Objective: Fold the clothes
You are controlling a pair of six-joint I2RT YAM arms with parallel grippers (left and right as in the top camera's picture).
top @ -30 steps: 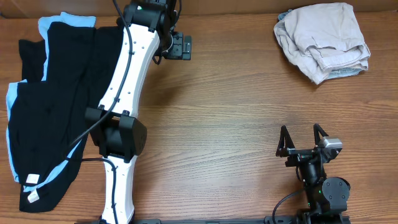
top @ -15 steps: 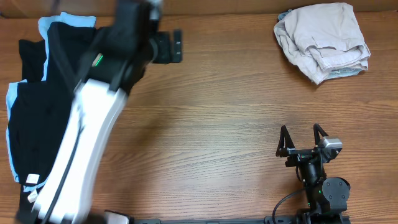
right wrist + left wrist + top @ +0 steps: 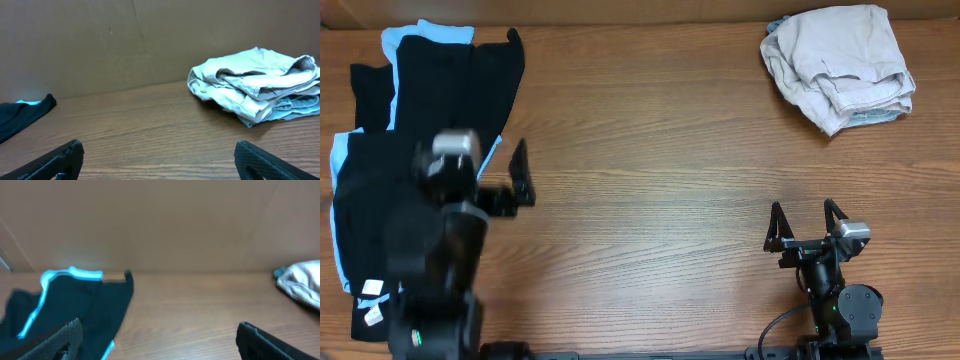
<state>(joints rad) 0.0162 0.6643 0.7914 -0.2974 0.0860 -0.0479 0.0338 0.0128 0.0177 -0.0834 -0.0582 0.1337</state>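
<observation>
Fingers of the right gripper (image 3: 802, 208) stand wide apart, gripping nothing, over the wooden table (image 3: 670, 180) by the near edge toward the right corner, its arm folded low and aimed at the far edge; the left gripper (image 3: 159, 325), blurred near the near left corner, is likewise spread and empty at the edge of the black garments (image 3: 430, 110) along the left edge. Crumpled khaki shorts (image 3: 835, 60) lie on pale blue denim (image 3: 880, 117) in the far right corner, before a plain brown wall (image 3: 150, 225)
</observation>
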